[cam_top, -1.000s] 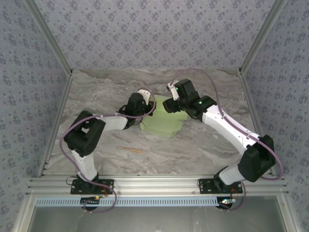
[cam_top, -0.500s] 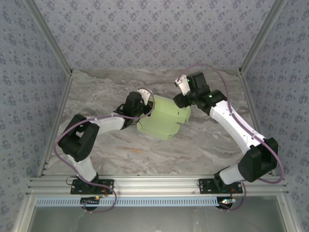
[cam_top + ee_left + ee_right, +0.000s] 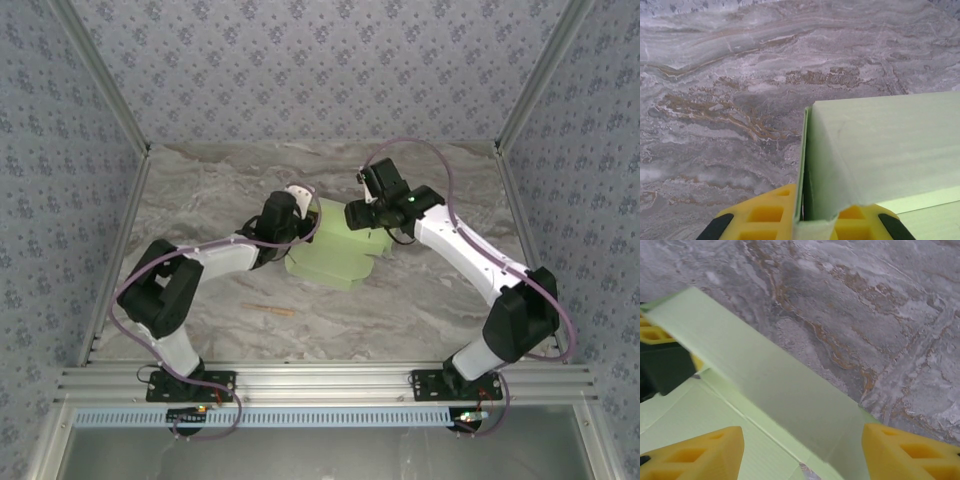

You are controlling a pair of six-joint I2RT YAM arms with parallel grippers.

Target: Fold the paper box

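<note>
Left claw [image 3: 303, 208] first: it is pressed together on the box [image 3: 335, 255], pinching a raised pale-green wall at the box's left edge, just left of centre in the overhead view. In its wrist camera the card stands on edge between the yellow fingers [image 3: 762, 212], and a broad green panel bends away from it toward the right of the frame.

The box sits mid-table, half formed, with a flat floor panel and at least one long wall standing up. Whether anything lies inside it I cannot tell.

Right claw [image 3: 357, 214] hangs over the box's upper right corner with its fingers [image 3: 695, 452] spread wide. One shows at each lower corner of its wrist view, with the standing wall running across the frame above them. Neither finger looks to be gripping the card.

The table [image 3: 200, 200] is grey marble-patterned with brown veins. A thin tan stick [image 3: 272, 310] lies on it at lower left of the box, well apart from it. Blue-grey flowered walls [image 3: 300, 70] close in three sides, and a metal rail [image 3: 320, 380] runs along the bottom.

The left arm climbs from its base at lower left, elbows out to the left, then reaches up and right. The right arm rises at lower right, elbows far right, and stretches up-left with its wrist tipped down.
</note>
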